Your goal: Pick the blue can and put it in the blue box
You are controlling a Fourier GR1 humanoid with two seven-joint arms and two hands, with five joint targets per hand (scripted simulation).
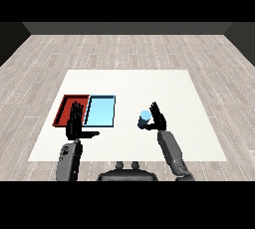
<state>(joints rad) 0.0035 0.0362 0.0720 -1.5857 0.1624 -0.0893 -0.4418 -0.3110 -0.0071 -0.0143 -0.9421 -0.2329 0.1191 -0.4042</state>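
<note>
We see a white counter [129, 83] on a grey wood floor [124, 49]. On the left part of the counter lie two trays, side by side and touching. The red tray [64, 104] is on the left. The light blue tray [101, 111] is just to its right.

Our right hand [158, 120] is on the right side of the counter, well apart from the trays. Its fingers are open just beside the blue can [145, 118]. The can stands upright beside the hand, and we can see its round, pale top. We cannot tell if the can sits on the counter or is lifted a little above it. The can is to the right of the light blue tray, with bare counter between them.

Our left hand [75, 122] is at the near edge of the red tray and partly in front of it. Its fingers point straight up and far, and its thumb sticks out to the right. It holds nothing.
</note>
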